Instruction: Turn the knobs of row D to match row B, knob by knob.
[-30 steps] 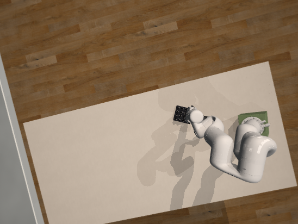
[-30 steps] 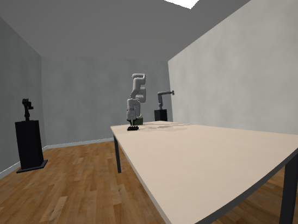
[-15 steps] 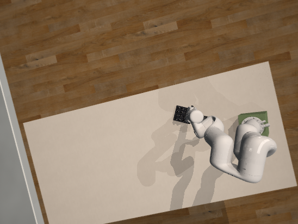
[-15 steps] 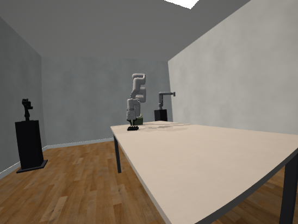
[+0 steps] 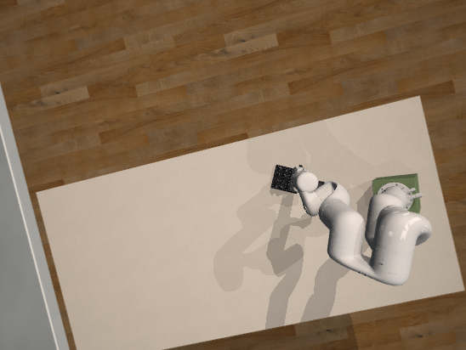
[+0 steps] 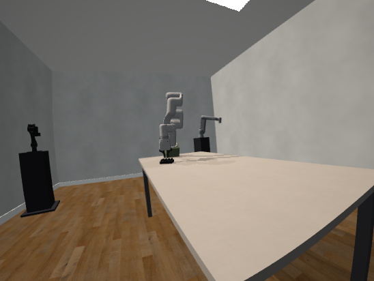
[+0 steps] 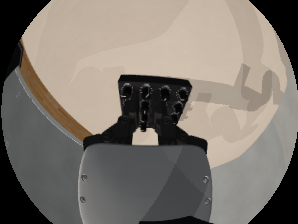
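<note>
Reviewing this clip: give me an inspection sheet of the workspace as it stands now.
Surface: beige table, shadowed by the arm.
Job's things: black knob box standing flat near the far edge; knob marks too small to read.
Clutter: nothing seen.
Grippers: tool down over the box's near row, fingers set narrow; whether a knob is pinched cannot be told.
Cables: nothing seen.
Surroundings: green base plate, wood floor, black pedestal with a small black arm, second small arm behind.

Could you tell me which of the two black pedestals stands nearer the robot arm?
The pedestal behind the table, carrying a small grey arm; the other stands far left.
</note>
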You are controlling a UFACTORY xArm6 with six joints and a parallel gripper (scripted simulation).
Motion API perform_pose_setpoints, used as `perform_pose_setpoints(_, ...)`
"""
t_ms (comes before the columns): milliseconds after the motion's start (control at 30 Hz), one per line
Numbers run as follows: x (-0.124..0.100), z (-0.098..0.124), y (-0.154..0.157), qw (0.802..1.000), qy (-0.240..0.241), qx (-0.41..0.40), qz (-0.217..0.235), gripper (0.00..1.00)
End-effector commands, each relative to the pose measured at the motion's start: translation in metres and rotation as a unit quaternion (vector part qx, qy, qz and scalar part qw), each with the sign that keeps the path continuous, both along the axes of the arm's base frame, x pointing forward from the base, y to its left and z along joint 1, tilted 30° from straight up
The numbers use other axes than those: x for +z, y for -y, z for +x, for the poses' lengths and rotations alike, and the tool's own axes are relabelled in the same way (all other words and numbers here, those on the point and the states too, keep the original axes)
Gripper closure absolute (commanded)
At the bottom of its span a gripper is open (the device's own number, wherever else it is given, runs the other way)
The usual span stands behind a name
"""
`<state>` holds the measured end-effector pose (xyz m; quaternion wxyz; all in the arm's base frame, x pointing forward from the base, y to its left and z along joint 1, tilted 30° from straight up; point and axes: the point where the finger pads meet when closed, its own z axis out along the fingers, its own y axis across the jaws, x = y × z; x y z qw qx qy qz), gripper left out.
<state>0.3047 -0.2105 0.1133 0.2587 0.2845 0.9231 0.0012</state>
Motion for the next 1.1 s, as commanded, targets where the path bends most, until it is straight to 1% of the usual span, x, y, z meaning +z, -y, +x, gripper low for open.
perform_pose_setpoints(0,-0.0011,0.0015,0.0007,1.000,0.001,0.000,-0.001,0.81)
perform_pose_setpoints(500,-0.0081,0.0053,0.0019,1.000,0.001,0.000,-0.001,0.81)
perform_pose_setpoints(1067,-0.0087,0.0056,0.0020,1.000,0.001,0.000,-0.001,0.81)
